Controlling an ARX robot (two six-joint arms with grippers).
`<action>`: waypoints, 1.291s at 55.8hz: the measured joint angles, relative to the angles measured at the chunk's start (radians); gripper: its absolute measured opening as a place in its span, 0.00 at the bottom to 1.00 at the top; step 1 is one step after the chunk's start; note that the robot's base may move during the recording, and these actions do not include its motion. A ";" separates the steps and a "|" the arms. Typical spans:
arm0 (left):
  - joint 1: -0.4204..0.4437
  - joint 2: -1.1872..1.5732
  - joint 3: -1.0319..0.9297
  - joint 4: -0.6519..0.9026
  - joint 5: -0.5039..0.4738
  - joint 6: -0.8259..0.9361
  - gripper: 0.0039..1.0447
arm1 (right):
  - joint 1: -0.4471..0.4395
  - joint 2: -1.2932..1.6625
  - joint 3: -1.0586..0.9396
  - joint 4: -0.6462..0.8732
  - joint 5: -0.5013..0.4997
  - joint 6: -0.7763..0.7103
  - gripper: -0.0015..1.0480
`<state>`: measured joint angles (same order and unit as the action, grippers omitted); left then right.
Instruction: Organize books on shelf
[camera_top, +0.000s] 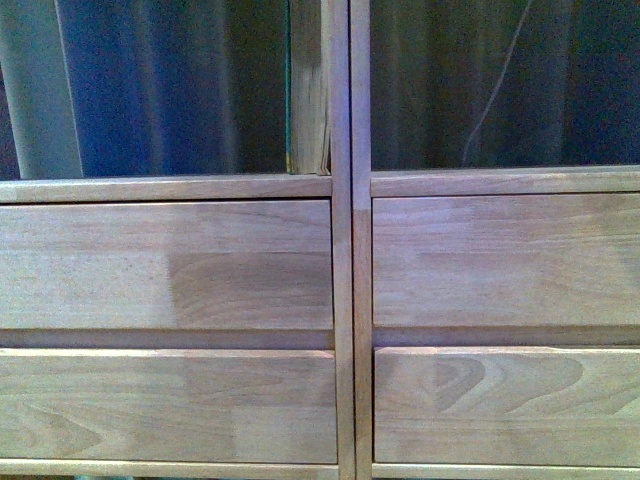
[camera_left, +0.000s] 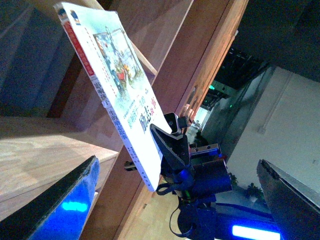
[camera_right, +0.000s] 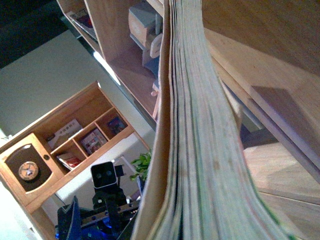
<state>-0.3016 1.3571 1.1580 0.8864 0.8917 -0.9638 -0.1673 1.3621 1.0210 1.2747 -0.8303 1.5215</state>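
Observation:
The light-wood shelf (camera_top: 340, 300) fills the front view, with four drawer fronts below two dark cubbies. The book (camera_top: 308, 90) stands edge-on in the left cubby, against the middle divider. In the left wrist view the book (camera_left: 117, 85) shows its whitish cover with colourful print, tilted over a shelf board (camera_left: 40, 150). My right gripper (camera_left: 159, 136) is shut on its lower end. My left gripper (camera_left: 176, 165) is open and empty. In the right wrist view the book's page edge (camera_right: 200, 150) hides my right gripper's fingers.
The right wrist view shows the left arm's camera block (camera_right: 104, 175), a second wooden shelf unit (camera_right: 75, 145) holding books, and a green plant (camera_right: 142, 165) behind. Shelf boards (camera_right: 280, 100) lie close beside the book.

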 joint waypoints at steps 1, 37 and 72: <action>-0.010 0.006 0.011 -0.012 -0.002 0.008 0.93 | 0.000 0.000 0.000 0.000 0.000 0.000 0.07; -0.172 0.335 0.490 -0.243 -0.100 0.155 0.93 | 0.000 0.000 0.000 0.000 0.027 -0.001 0.07; -0.216 0.430 0.570 -0.294 -0.125 0.193 0.91 | -0.003 0.000 -0.001 0.000 0.004 -0.009 0.07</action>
<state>-0.5179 1.7866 1.7283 0.5926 0.7666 -0.7708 -0.1707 1.3617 1.0203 1.2743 -0.8265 1.5127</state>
